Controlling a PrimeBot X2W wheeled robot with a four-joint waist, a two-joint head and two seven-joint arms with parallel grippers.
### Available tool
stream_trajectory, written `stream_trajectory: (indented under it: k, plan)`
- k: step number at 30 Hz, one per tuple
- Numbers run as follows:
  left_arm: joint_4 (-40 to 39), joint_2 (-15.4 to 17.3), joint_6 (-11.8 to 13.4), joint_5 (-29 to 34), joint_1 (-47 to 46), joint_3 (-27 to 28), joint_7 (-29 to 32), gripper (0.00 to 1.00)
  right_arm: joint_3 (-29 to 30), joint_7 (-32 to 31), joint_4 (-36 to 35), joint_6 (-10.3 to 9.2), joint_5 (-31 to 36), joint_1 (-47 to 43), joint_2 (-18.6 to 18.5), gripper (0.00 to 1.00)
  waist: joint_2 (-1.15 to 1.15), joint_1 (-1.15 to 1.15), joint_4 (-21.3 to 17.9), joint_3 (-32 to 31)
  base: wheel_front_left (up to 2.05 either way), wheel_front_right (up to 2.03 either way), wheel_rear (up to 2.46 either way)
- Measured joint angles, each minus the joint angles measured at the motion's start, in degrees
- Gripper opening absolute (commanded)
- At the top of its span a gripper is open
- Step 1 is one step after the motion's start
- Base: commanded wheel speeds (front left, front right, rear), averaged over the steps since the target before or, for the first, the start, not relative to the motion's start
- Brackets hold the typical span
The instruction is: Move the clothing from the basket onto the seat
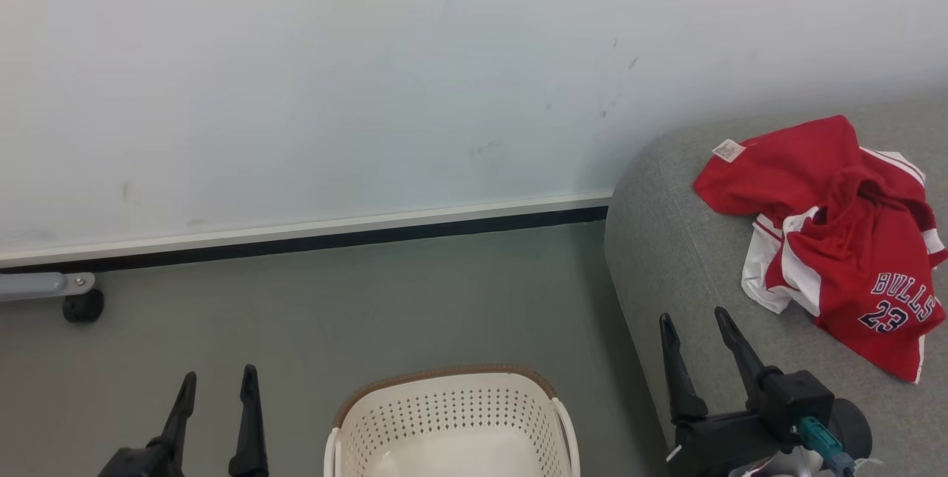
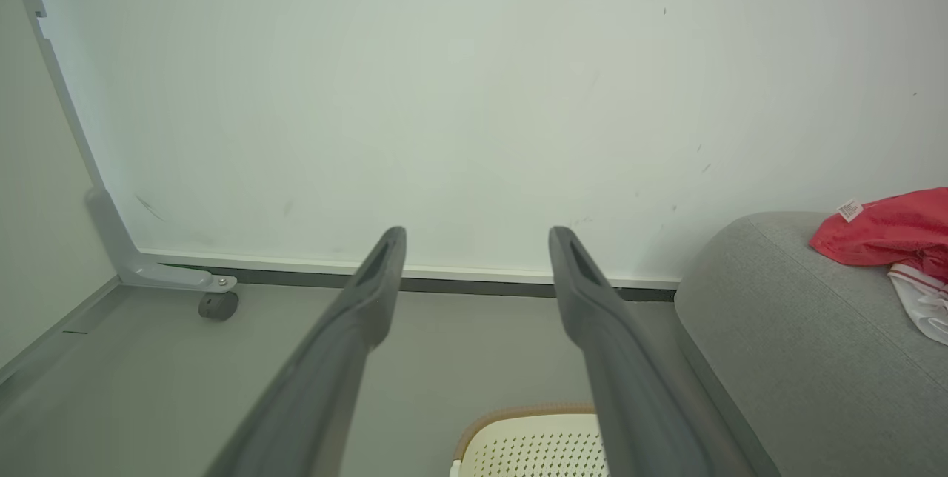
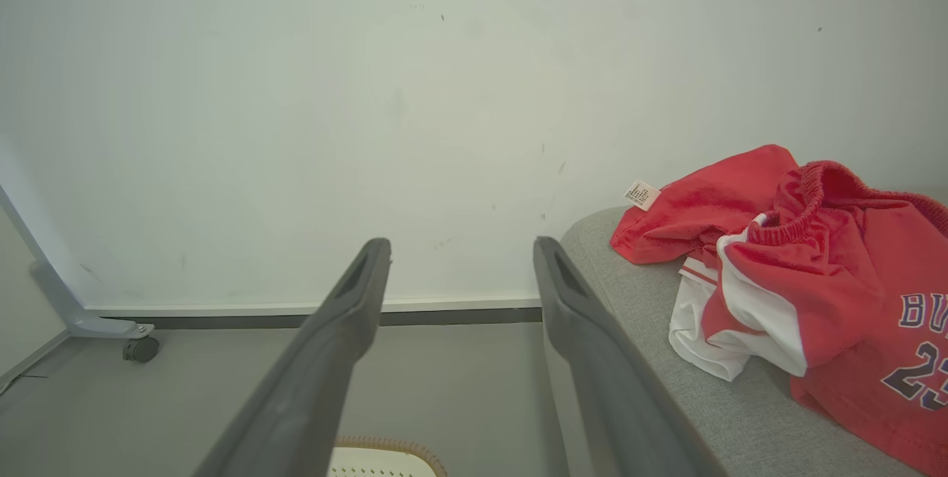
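Note:
The red clothing with white panels and a dark number 23 lies crumpled on the grey seat at the right; it also shows as clothing and clothing in the wrist views. The cream perforated basket with a brown rim stands on the floor at bottom centre; what shows of its inside holds nothing. My left gripper is open to the basket's left, above the floor. My right gripper is open over the seat's left edge, left of the clothing, with nothing between its fingers.
A pale wall with a dark baseboard runs across the back. A grey frame leg on a black caster stands at the far left. Grey floor lies between wall, basket and seat.

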State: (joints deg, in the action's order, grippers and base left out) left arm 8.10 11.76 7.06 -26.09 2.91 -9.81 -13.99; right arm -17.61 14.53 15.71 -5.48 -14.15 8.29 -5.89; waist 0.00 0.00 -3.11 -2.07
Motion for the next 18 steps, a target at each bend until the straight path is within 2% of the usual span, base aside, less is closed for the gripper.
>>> stream_trajectory:
  k: [13, 14, 18]
  plan:
    - [-1.16, -0.19, 0.01, 1.51, 0.79, 1.01, -0.25, 1.00, 0.90, 0.00, -2.61, -0.42, 0.04, -1.69, -0.15, 1.00, 0.00, 0.00, -0.03, 0.44, 0.00, 0.00, 0.00]
    - [-1.15, -0.18, 0.01, 1.58, 0.91, 1.20, -0.25, 0.00, 0.93, 0.00, -2.67, -0.49, 0.04, -1.84, -0.15, 0.00, 0.00, 0.00, 0.00, 0.47, 0.00, 0.00, 0.00]
    - [1.10, -1.14, -0.01, 1.47, 1.76, 0.81, -0.22, 0.00, 0.56, -0.34, -0.40, -0.55, 0.03, -3.42, 0.22, 0.00, 0.00, 0.00, 0.01, 0.49, 0.00, 0.00, 0.00]
